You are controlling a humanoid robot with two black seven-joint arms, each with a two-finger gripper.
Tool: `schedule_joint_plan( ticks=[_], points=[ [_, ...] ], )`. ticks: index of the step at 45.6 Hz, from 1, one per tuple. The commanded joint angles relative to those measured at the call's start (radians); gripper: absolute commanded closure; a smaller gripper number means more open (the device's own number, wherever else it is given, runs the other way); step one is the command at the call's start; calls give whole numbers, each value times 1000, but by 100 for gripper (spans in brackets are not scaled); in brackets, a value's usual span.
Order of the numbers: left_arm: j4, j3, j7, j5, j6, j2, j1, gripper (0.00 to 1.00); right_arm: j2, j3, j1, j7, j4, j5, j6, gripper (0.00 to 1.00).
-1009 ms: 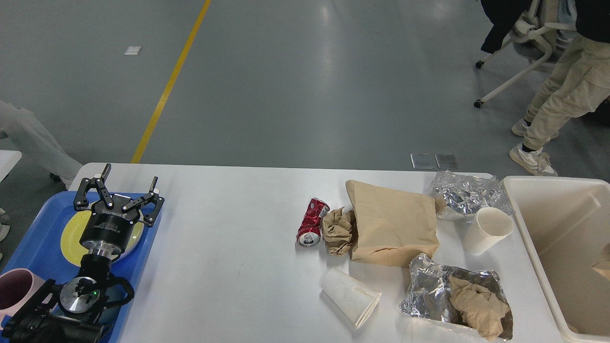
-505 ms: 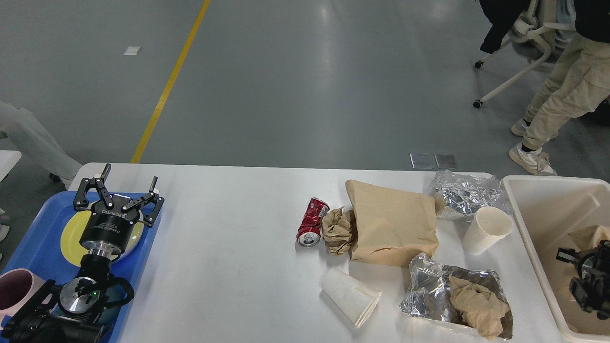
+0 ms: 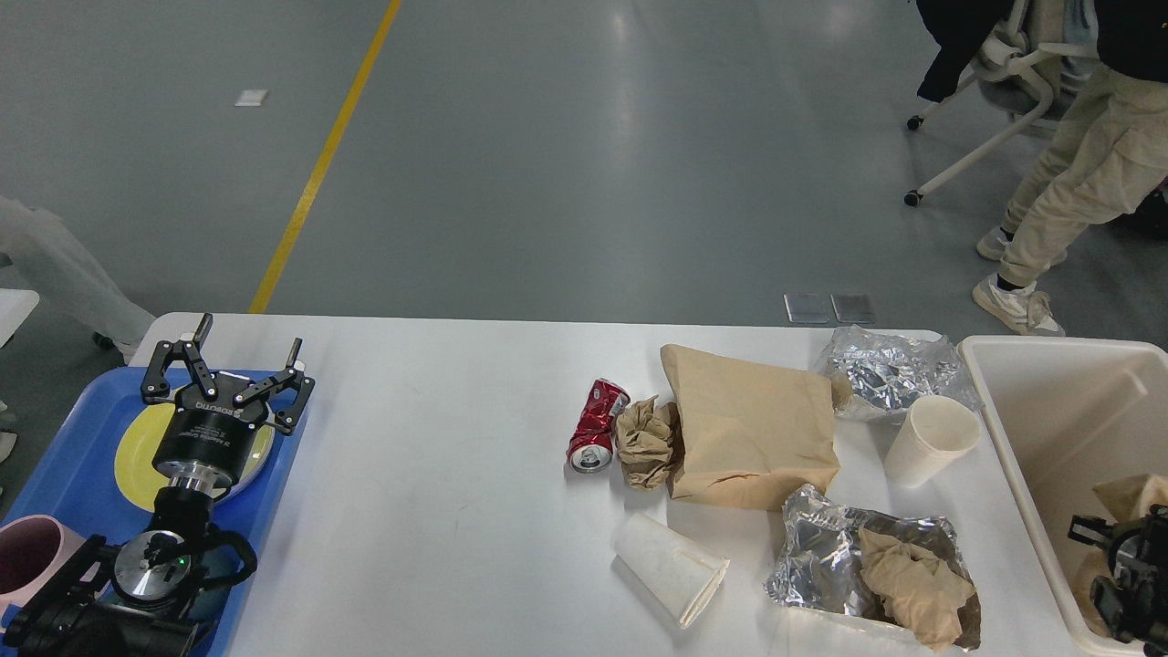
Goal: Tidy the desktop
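Note:
The white desktop (image 3: 438, 438) carries litter on its right half: a crushed red can (image 3: 598, 424), a crumpled brown paper wad (image 3: 646, 443), a flat brown paper bag (image 3: 748, 438), two paper cups (image 3: 931, 440) (image 3: 671, 568), a crumpled foil sheet (image 3: 890, 372) and a foil wrap holding brown paper (image 3: 867, 566). My left gripper (image 3: 246, 347) is open and empty above the yellow plate (image 3: 137, 447). My right gripper (image 3: 1090, 561) is low inside the cream bin (image 3: 995, 429), partly cut off by the frame edge. Its fingers look apart, beside brown paper (image 3: 1131, 497) lying in the bin.
A blue tray (image 3: 73, 474) at the table's left end holds the yellow plate and a pink mug (image 3: 27, 557). A person (image 3: 1068, 192) and an office chair (image 3: 995, 91) are on the floor beyond the far right corner.
My right gripper came into view inside the bin from the right edge, then sank lower. The brown paper in the bin shifted with it. My left arm has not moved.

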Motion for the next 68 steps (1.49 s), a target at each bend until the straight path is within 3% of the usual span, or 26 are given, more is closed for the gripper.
schedule_joint_plan(
  ticks=[1, 5, 10, 11, 36, 45, 57, 61, 68],
  points=[
    [0, 0, 0, 0, 0, 0, 0, 3, -1, -1, -5, 2, -1, 0, -5, 95],
    [0, 0, 0, 0, 0, 0, 0, 3, -1, -2, -11, 3, -1, -2, -23, 39],
    [0, 0, 0, 0, 0, 0, 0, 3, 0, -2, -19, 2, 1, -2, -51, 2],
    [0, 0, 0, 0, 0, 0, 0, 3, 0, -2, -19, 2, 2, -2, -52, 0],
    [0, 0, 0, 0, 0, 0, 0, 3, -23, -1, -2, 2, 16, -2, -39, 0],
    [0, 0, 0, 0, 0, 0, 0, 3, -82, -1, 76, 0, 148, -6, -25, 0],
    [0, 0, 0, 0, 0, 0, 0, 3, -309, -185, 524, -8, 666, -75, 132, 0],
    [0, 0, 0, 0, 0, 0, 0, 4, -322, -323, 714, -9, 777, -77, 259, 0],
    [0, 0, 0, 0, 0, 0, 0, 3, -297, -473, 1015, -11, 884, -74, 569, 0]
  ],
)
